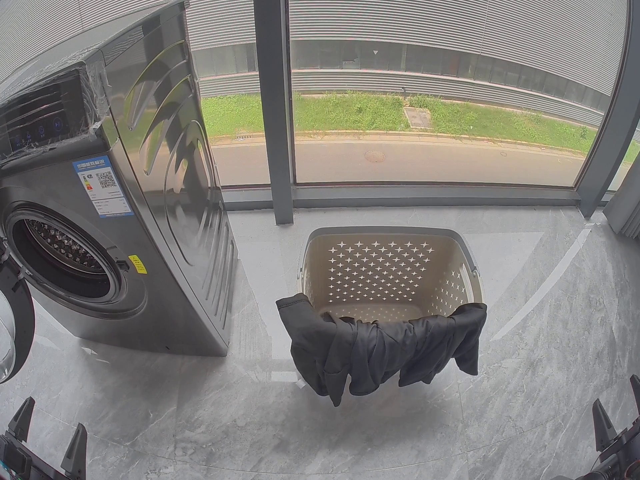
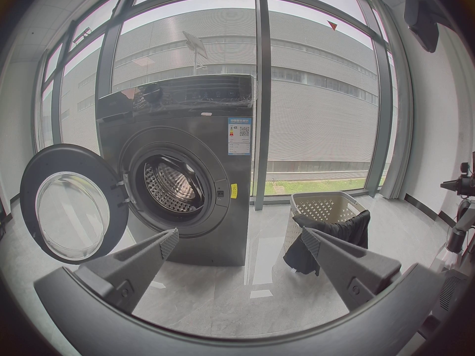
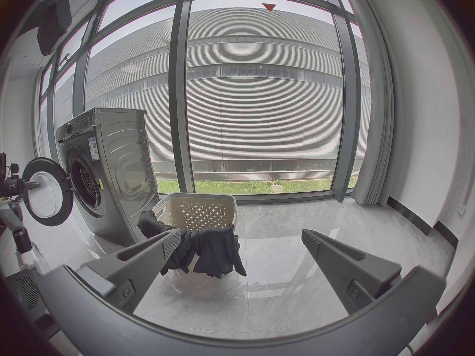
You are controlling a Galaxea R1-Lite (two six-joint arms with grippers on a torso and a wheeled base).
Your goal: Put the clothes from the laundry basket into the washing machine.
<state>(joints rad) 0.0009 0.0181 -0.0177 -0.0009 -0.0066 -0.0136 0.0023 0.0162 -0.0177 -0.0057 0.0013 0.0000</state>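
The dark clothes (image 1: 380, 351) hang over the basket (image 1: 380, 261) rim and look soft and light. Grab the bunched middle. The left tool (image 1: 53, 421) and right tool (image 1: 617, 398) are wide, empty.

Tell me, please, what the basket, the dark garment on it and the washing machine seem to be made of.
Basket: probably moulded plastic, matt cream, its walls pierced with star-shaped holes.
Garment: soft dark fabric, hanging in loose folds over the rim; the fibre cannot be told.
Washing machine: likely painted sheet metal, grey with a sheen and pressed ribs on its side.
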